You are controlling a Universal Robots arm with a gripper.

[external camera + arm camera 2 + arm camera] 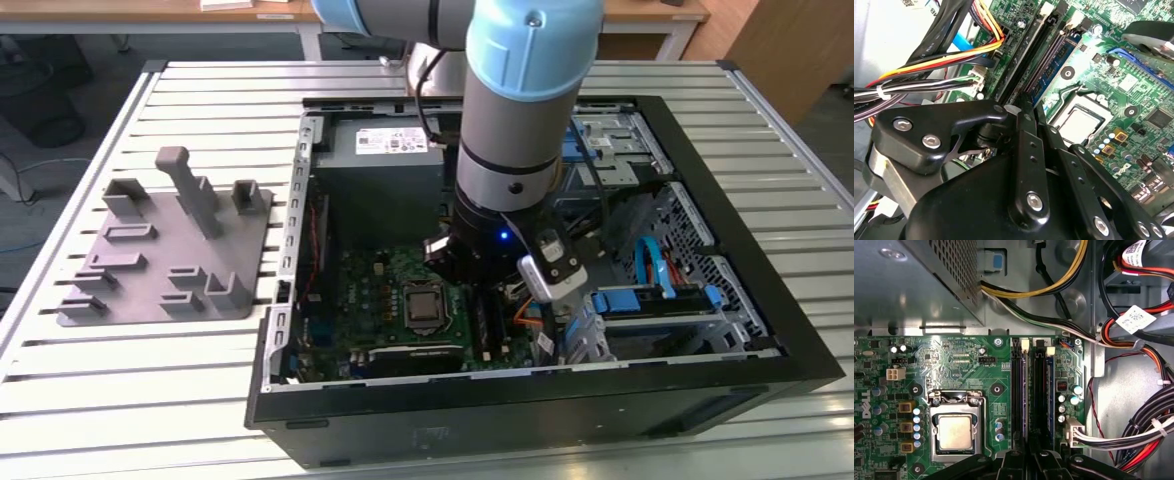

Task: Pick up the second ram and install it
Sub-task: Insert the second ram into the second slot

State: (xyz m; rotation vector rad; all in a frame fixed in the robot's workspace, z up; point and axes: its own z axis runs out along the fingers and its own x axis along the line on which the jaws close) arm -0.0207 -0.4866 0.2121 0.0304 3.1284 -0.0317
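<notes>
While the arm [514, 120] reaches down into the open case [747, 330], the gripper [1026, 107] sits over the black slots [1026, 390] beside the CPU [955, 432], jaws pressed together on the ram [1051, 67], a blue stick standing in a slot.

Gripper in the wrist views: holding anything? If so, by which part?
Cannot tell. The gripper sits low over the long black slots on the motherboard, and its own body hides any hold.
</notes>
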